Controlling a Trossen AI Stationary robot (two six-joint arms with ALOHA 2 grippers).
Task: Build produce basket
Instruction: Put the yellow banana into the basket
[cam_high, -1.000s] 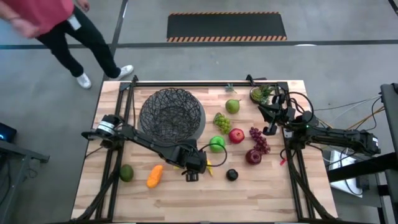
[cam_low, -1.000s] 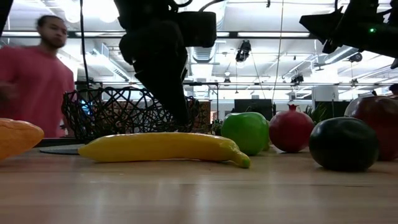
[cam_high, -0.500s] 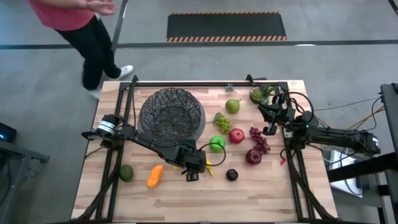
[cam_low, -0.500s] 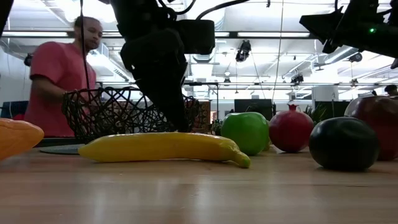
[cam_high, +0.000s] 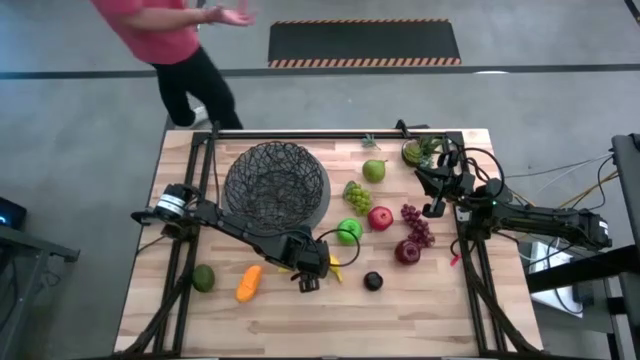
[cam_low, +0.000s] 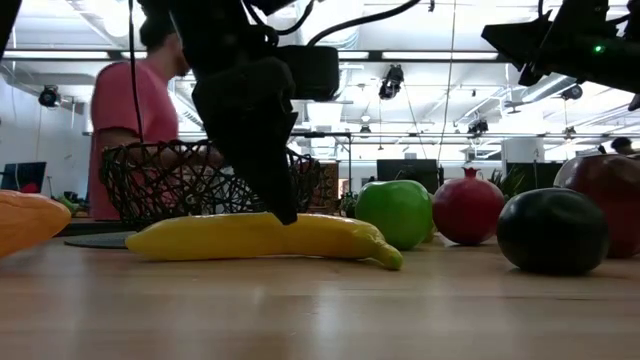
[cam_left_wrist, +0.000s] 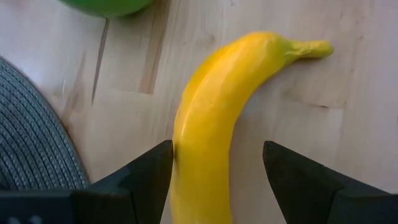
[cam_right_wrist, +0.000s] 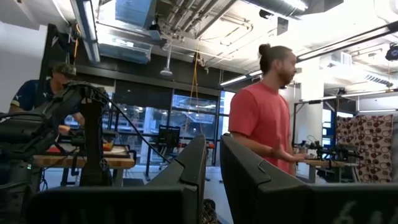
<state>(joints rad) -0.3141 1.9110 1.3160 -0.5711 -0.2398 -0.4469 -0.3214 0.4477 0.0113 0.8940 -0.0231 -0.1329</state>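
The yellow banana (cam_left_wrist: 205, 124) lies flat on the wooden table, just on the near side of the black wire basket (cam_high: 275, 183). My left gripper (cam_left_wrist: 217, 149) is open and points steeply down over the banana's middle, one finger on each side of it. In the low view its dark fingers (cam_low: 283, 212) reach down to the banana (cam_low: 265, 237). My right gripper (cam_high: 436, 188) waits raised at the table's far right, shut and holding nothing. My left gripper straddles the banana's middle from above, its fingers on either side of the banana. One finger (cam_left_wrist: 152, 171) is right against the banana's side (cam_left_wrist: 180, 155), and I cannot tell whether it touches. The other finger (cam_left_wrist: 286, 168) stands clear. The banana rests on the table.
A green apple (cam_high: 348, 231), a red fruit (cam_high: 380, 217), green grapes (cam_high: 357, 195), a pear (cam_high: 374, 171), dark grapes (cam_high: 417, 225) and a black fruit (cam_high: 373, 281) lie right of the banana. An orange piece (cam_high: 248, 282) and an avocado (cam_high: 203, 278) lie left. A person walks beyond the far edge.
My left gripper has sunk a little, so its fingertips now stand level with the banana's top rather than above it, and it has rolled slightly. The banana has not moved. The person behind the table has walked toward the right.
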